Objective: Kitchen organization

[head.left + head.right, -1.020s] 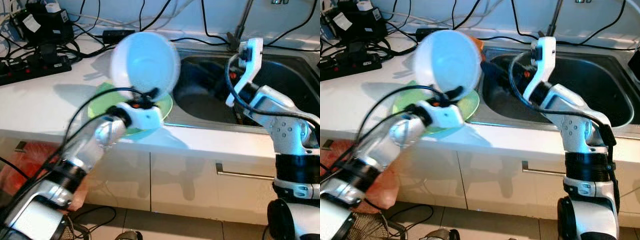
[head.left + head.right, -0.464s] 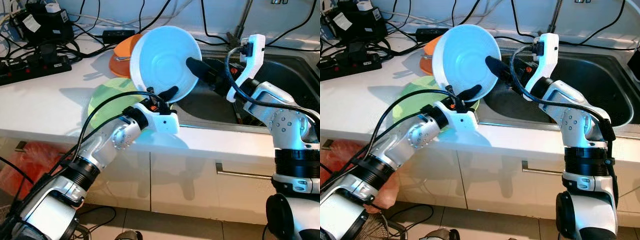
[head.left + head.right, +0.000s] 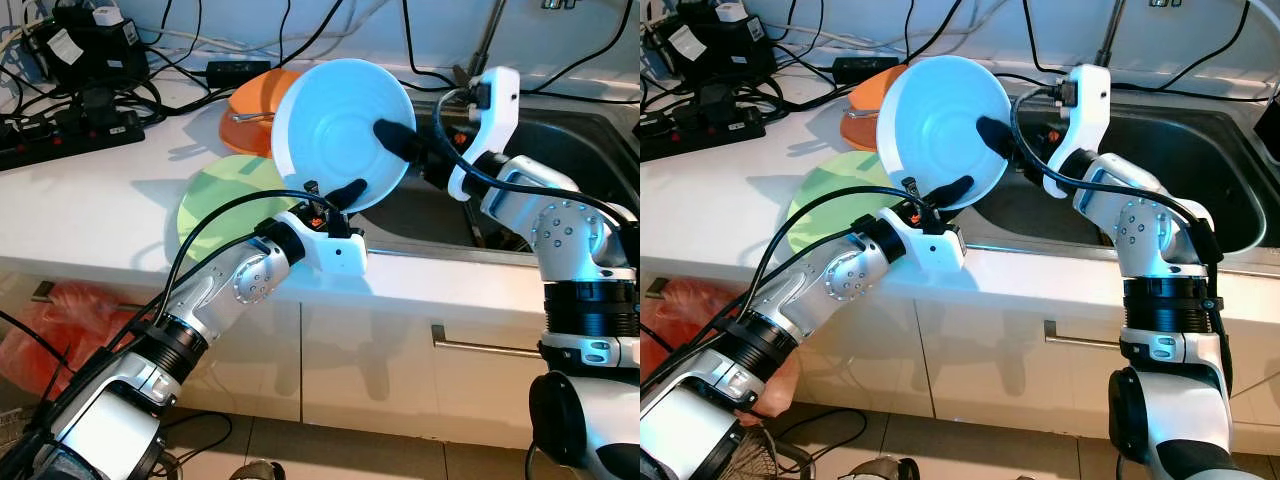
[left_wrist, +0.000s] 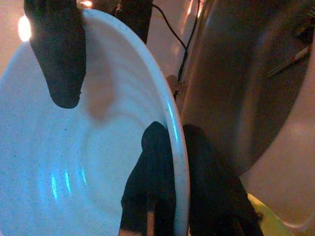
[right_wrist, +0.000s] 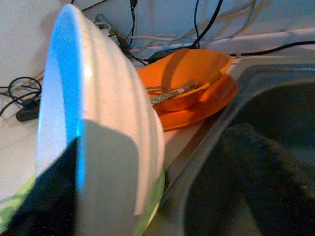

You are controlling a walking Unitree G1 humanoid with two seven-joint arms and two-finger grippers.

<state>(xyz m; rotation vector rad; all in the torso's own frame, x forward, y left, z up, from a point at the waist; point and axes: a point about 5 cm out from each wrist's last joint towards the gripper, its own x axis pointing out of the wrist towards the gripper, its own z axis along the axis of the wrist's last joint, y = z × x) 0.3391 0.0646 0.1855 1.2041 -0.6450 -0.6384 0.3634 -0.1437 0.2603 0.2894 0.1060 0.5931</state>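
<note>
A white bowl (image 3: 320,125) is held tilted in the air above the counter edge, its hollow facing me. My left gripper (image 3: 345,192) is shut on its lower rim, one finger (image 4: 157,167) inside and one finger (image 4: 209,177) outside. My right gripper (image 3: 395,138) reaches from the sink side and is open, its fingers either side of the bowl's right rim. One finger (image 5: 47,209) lies against the inner face. A green plate (image 3: 215,205) lies flat on the white counter (image 3: 90,210) beneath the bowl.
An orange bowl with a utensil in it sits on an orange plate (image 3: 250,105) behind the green plate. A steel sink (image 3: 570,150) with a faucet (image 3: 490,40) is at the right. Power strips and cables (image 3: 70,130) crowd the back left.
My left arm has carried the bowl to the right, from over the green plate toward the sink. My right gripper has closed in on the bowl's right rim.
</note>
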